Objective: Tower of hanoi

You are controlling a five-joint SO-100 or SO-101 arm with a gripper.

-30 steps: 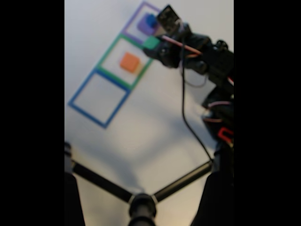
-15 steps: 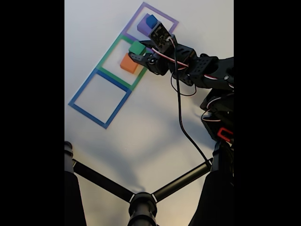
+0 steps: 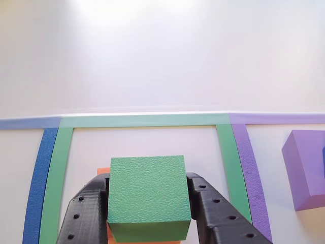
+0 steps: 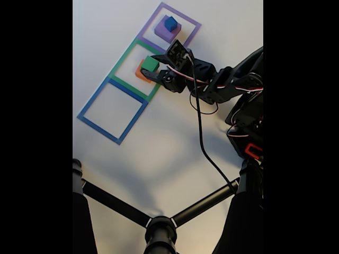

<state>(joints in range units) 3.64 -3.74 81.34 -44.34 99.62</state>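
The gripper (image 3: 147, 223) is clamped on the green block (image 3: 148, 195) over the orange block (image 4: 141, 70) (mostly hidden); released off-centre, it could slide off.

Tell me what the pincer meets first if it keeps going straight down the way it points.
Most likely the orange block: the pincer is shut on the green block, which sits over it inside the green tape square. Whether they already touch is unclear.
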